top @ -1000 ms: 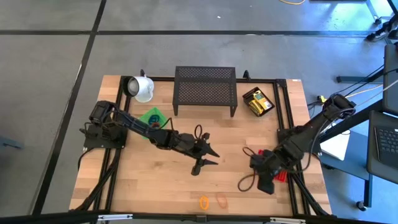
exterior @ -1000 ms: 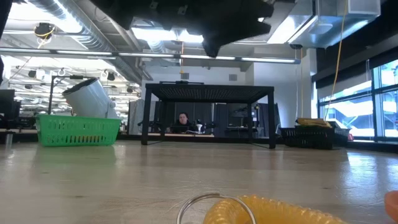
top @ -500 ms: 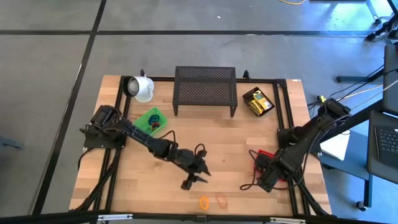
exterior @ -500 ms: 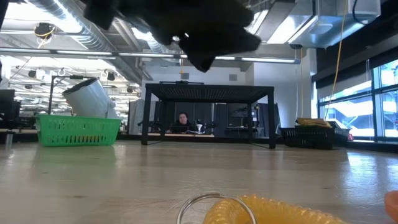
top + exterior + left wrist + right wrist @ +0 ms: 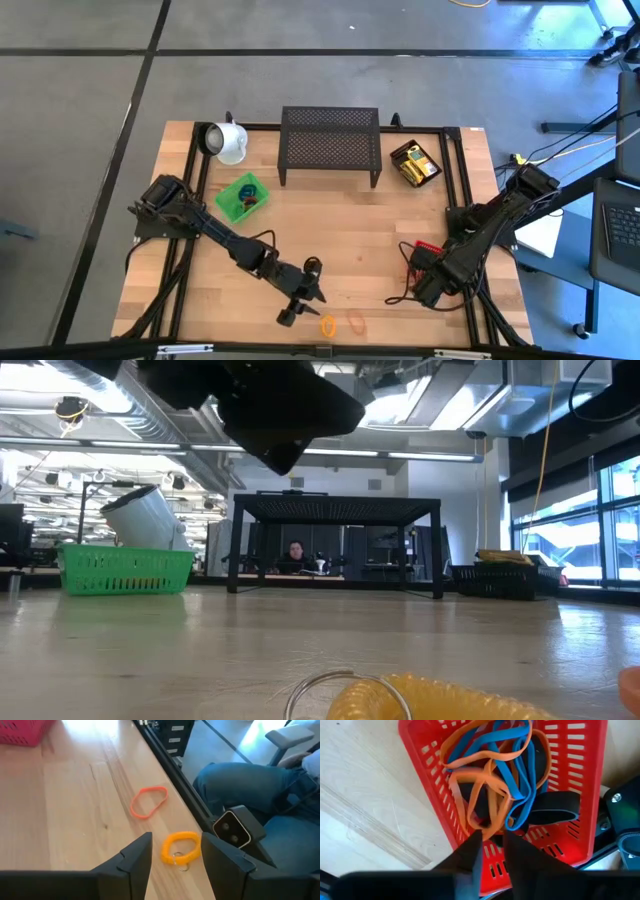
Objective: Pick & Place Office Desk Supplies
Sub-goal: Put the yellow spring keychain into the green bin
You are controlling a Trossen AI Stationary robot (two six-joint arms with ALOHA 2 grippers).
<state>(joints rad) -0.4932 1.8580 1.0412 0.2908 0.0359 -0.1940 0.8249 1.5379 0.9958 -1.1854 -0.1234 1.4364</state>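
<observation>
A robotics lab set up in an open-plan office hall: a wooden desk (image 5: pixel 330 230) framed by black metal rails stands on a smooth grey floor marked with dark lines. Two dark robot arms are bolted at its sides, cables trailing off the right edge toward a laptop (image 5: pixel 622 225) on a neighbouring stand. The level camera looks past a black mesh shelf (image 5: pixel 335 510) to exposed ceiling ducts (image 5: pixel 120 400), long strip lights (image 5: pixel 330 452), tall windows (image 5: pixel 575 530) and rows of workstations, where a person (image 5: pixel 293 554) sits at a screen. Another seated person's leg (image 5: pixel 250 782) shows just beyond the desk's front edge.
</observation>
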